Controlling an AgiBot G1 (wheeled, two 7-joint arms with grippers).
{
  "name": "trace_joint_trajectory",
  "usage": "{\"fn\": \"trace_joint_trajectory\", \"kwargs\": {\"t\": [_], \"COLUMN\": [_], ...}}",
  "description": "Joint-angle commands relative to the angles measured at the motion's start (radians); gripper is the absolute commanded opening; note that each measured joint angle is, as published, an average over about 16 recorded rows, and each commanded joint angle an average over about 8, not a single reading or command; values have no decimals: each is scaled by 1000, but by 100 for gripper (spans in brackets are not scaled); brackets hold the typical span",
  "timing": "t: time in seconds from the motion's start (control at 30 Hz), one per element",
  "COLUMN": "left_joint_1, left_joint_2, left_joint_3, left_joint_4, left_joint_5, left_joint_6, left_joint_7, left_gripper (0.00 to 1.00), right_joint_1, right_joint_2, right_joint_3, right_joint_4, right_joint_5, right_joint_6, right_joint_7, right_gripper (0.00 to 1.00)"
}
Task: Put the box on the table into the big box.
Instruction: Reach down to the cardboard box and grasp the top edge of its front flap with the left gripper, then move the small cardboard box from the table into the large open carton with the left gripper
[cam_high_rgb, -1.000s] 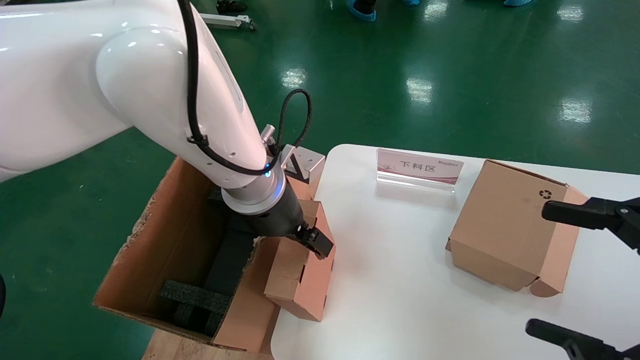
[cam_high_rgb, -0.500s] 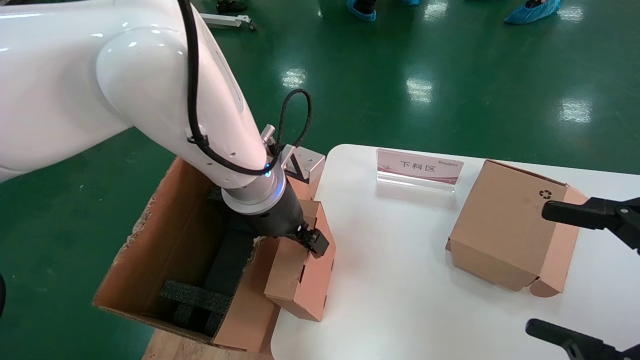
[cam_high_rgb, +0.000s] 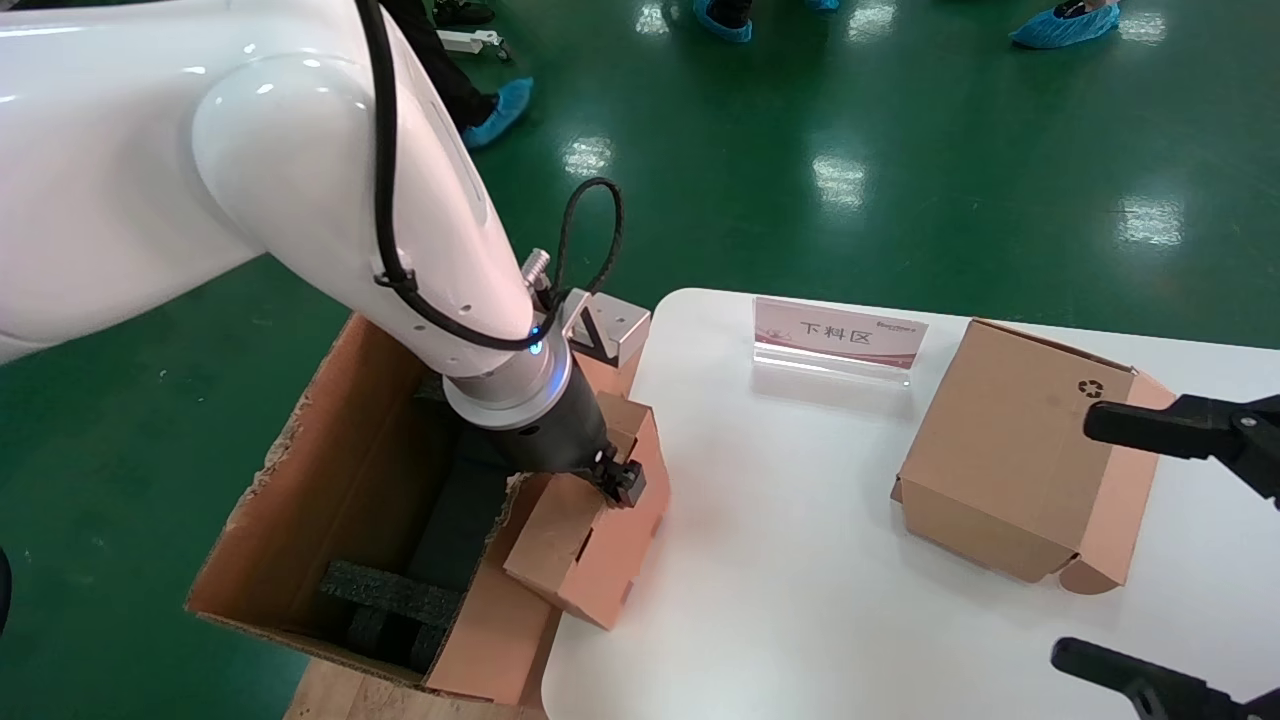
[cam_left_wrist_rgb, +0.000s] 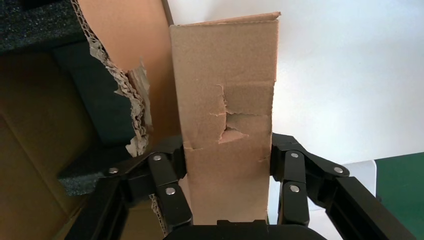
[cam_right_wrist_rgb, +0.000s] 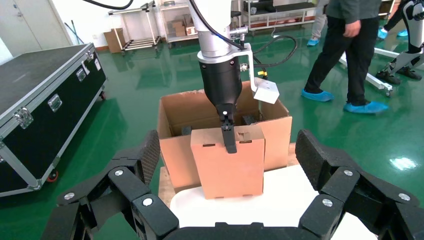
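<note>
Our left gripper (cam_high_rgb: 622, 478) is clamped on the box (cam_high_rgb: 585, 535), one finger (cam_left_wrist_rgb: 167, 187) pressed against each broad face of its upper part, as the left wrist view shows. The cardboard between those fingers is torn and creased. The box is below the gripper: its lower corner reaches toward the big box (cam_high_rgb: 330, 480), while its slotted side faces away from that carton, toward the table (cam_high_rgb: 800, 560). It is at the table's edge, right beside the big box's near wall and still outside it. From the head view we cannot tell whether the box's lowest edge touches the table or sits just clear of it.

The big box stands on a wooden surface directly behind and beneath our left wrist, its ragged rim (cam_left_wrist_rgb: 131, 95) just beside the held box. Black foam (cam_high_rgb: 395, 590) lines its inside, below and behind the gripper.

Our right gripper (cam_right_wrist_rgb: 227, 210) is parked well apart from the left one, across the table, its fingers spread wide with nothing between them. One finger (cam_high_rgb: 1160, 428) hovers over a second cardboard box (cam_high_rgb: 1020, 455), which bears a recycling mark and rests on the table beneath it. A sign (cam_high_rgb: 838, 335) stands on the table between the two grippers, toward the far side. In the right wrist view, a person (cam_right_wrist_rgb: 352, 45) stands on the green floor far beyond the left gripper.
</note>
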Motion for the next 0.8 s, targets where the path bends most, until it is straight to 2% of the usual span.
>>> {"fn": "trace_joint_trajectory", "kwargs": {"t": [0.03, 0.3, 0.5, 0.8], "left_joint_1": [-1, -37, -73, -125], "left_joint_2": [-2, -71, -151, -285], "left_joint_3": [-1, -71, -165, -328], "left_joint_4": [1, 9, 9, 11], "left_joint_5": [1, 38, 43, -10], "left_joint_6": [-1, -21, -33, -33], "left_joint_7": [1, 64, 130, 234], "left_gripper": [0, 0, 0, 0], "right_joint_1": [0, 0, 0, 0], "right_joint_2": [0, 0, 0, 0], "right_joint_3": [0, 0, 0, 0], "right_joint_4": [0, 0, 0, 0], "right_joint_5": [0, 0, 0, 0], "right_joint_6": [0, 0, 0, 0], "right_joint_7": [0, 0, 0, 0], "right_gripper": [100, 100, 100, 100]}}
